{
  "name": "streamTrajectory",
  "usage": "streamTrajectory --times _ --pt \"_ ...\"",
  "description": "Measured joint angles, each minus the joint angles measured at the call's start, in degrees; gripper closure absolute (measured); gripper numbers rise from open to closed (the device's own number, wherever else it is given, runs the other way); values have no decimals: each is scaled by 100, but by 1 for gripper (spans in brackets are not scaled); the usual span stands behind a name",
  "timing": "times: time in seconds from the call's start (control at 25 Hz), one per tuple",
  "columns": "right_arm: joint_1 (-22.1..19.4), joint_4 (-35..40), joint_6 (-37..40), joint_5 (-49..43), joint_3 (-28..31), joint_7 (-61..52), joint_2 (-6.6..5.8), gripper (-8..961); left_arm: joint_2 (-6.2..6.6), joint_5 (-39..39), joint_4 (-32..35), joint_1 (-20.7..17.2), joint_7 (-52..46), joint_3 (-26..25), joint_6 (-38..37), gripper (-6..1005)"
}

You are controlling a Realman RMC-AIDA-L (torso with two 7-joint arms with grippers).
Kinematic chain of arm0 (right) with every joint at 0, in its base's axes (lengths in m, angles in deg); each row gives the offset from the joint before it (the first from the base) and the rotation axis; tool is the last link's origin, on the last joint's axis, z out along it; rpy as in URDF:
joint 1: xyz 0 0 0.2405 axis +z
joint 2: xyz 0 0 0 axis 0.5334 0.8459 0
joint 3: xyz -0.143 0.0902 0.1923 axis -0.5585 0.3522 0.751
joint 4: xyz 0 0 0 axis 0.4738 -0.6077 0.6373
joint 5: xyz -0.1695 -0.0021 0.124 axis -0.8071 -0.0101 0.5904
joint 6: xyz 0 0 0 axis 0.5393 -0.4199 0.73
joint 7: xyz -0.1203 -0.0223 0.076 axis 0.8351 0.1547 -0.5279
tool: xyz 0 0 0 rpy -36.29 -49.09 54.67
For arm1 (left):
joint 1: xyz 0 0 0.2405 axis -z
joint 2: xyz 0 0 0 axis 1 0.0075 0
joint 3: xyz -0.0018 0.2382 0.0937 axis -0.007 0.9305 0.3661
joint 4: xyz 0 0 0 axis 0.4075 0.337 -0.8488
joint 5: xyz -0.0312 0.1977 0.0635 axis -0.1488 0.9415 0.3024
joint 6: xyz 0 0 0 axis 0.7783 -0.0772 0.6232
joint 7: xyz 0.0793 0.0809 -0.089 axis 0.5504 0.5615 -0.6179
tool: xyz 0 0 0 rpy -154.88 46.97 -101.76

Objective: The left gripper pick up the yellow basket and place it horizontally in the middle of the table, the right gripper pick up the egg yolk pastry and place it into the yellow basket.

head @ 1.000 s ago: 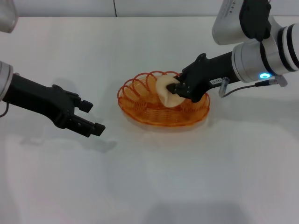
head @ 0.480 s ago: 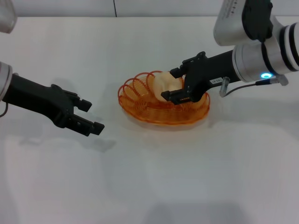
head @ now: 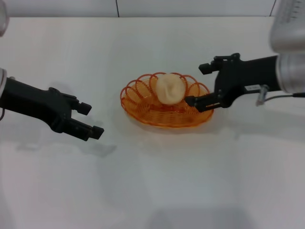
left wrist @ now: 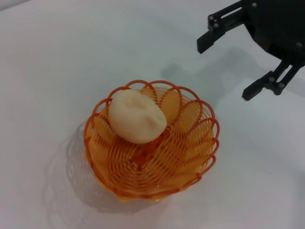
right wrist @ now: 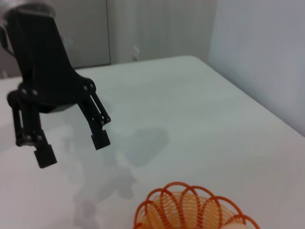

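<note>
The yellow basket [head: 155,116] rests on the white table near its middle, long side across. Inside it, toward the back, lies the egg yolk pastry [head: 170,89], a pale cream lump with nothing touching it. My right gripper [head: 197,85] hovers with one fingertip over the basket's right side, open and empty, its fingers pointing at the basket. The left wrist view has the basket [left wrist: 205,143], the pastry [left wrist: 137,117] and the right gripper [left wrist: 228,69] apart from them. My left gripper [head: 90,120] is open and empty, well left of the basket; the right wrist view shows it [right wrist: 73,148] beyond the basket's rim [right wrist: 190,210].
The white tabletop [head: 157,181] stretches bare in front of the basket. A grey wall line runs along the table's far edge [head: 143,16]. A thin cable [head: 274,95] loops off the right arm.
The right gripper opened, let go of the pastry and drew back to the right, out of the basket. The pastry now lies free in the basket. The left arm barely shifted.
</note>
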Motion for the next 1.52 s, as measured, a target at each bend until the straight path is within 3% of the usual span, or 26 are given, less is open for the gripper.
streamTrajectory --times 0.4,0.84,1.24,1.52 --pt "-589 -106 1033 753 919 784 -12 79 -7 -16 -7 -91 190 -7 -40 119" --pt "-669 -378 1353 1134 1076 1277 -28 81 -42 -226 -30 -74 585 -138 -86 119" --pt "-653 -396 1410 1128 1090 1280 -29 81 -188 -284 -113 95 984 -107 -173 119" --pt "-641 -371 1480 1107 1092 1261 -29 81 -193 -372 -111 99 1010 -113 -213 119"
